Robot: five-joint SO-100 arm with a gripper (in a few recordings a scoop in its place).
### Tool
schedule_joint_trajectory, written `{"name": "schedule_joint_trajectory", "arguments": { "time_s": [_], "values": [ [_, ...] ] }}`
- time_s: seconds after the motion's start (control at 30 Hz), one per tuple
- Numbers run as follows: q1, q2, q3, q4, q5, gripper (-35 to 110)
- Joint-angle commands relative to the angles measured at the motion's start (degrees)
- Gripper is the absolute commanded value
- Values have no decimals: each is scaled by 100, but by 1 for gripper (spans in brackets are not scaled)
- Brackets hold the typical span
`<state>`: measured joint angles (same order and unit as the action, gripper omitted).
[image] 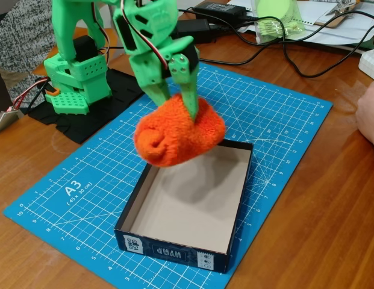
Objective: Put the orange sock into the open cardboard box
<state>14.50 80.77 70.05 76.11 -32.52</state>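
The fixed view stands in front of the worktop, raised, angled down and looking toward the arm base at the rear left. It sits close, with the cutting mat filling most of the frame.

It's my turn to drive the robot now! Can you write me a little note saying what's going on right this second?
Gripper: shut on the orange sock, holding it in the air.
Sock: hangs over the far end of the open cardboard box, casting a shadow inside.
Box: sits on the blue cutting mat, nothing in it.
Done: sock picked up and carried over.
Left: lower a bit, open the gripper, drop the sock in.
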Motion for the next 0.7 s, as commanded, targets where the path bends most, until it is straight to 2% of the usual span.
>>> {"name": "schedule_joint_trajectory", "arguments": {
  "time_s": [0.0, 0.23, 0.37, 0.63, 0.67],
  "values": [
    [123, -158, 62, -185, -193, 0],
    [176, -747, -202, -334, -62, 0],
    [185, -1468, -1679, 791, -202, 0],
    [176, -1608, -2338, 1063, -167, 0],
    [176, -1626, -2382, 1099, -132, 3]
  ]
}}
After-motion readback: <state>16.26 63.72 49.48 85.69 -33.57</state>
